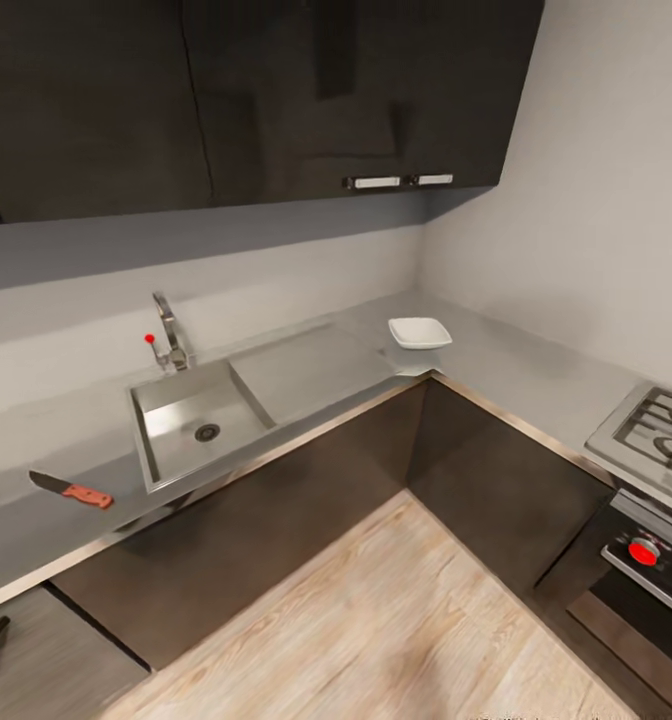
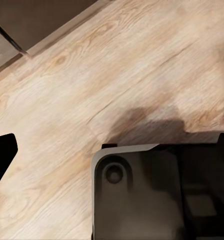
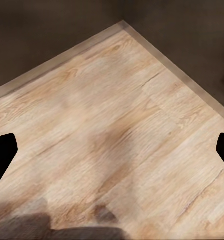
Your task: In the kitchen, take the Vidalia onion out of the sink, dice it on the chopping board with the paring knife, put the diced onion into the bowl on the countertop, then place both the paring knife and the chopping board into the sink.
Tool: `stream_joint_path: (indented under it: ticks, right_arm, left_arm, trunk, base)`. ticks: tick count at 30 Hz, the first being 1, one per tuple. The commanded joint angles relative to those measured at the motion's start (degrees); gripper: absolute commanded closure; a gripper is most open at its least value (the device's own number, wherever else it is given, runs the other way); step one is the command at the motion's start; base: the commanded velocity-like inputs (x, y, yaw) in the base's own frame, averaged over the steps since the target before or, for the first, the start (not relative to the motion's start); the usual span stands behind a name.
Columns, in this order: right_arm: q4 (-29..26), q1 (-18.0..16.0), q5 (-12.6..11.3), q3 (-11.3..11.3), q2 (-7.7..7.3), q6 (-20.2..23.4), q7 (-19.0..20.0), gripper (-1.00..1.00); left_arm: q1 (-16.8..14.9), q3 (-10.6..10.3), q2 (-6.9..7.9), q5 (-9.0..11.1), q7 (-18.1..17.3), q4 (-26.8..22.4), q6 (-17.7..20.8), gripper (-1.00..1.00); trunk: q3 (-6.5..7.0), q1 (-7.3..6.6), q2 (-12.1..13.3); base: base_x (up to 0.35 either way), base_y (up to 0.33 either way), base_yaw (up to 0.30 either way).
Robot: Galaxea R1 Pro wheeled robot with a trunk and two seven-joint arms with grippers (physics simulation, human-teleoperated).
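Home kitchen, L-shaped countertop (image 1: 536, 375) w/ sink (image 1: 191, 425) (chrome faucet (image 1: 171, 340)), stove (image 1: 651, 430), dark cabinets (image 1: 226, 90)

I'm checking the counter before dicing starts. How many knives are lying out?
1. The paring knife lies on the countertop left of the sink. More may sit beyond the head view's left edge.

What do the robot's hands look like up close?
Little of them shows. The right hand has two plain matte-black fingertips with blunt angled ends, with no markings or cables visible. The left wrist view shows a matching black fingertip, plus a dark grey rounded housing with a round fitting.
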Motion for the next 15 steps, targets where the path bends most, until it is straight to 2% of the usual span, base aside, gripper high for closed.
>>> stream_joint_path:
  ticks: [1,15]
  right_arm:
    - [0.0,0.0,-0.2,0.1,-0.02,-0.1,-0.1,-1.0]
    - [0.0,0.0,-0.2,0.1,-0.02,-0.1,-0.1,-1.0]
  left_arm:
    - [0.0,-0.3,0.09,0.6,0.4,0.0,-0.2,-1.0]
    - [0.0,-0.3,0.09,0.6,0.4,0.6,-0.2,-1.0]
  trunk:
    - [-0.01,0.04,-0.1]
    - [0.98,0.04,-0.1]
  base:
    - [0.0,0.0,-0.197]
    - [0.0,0.0,-0.197]
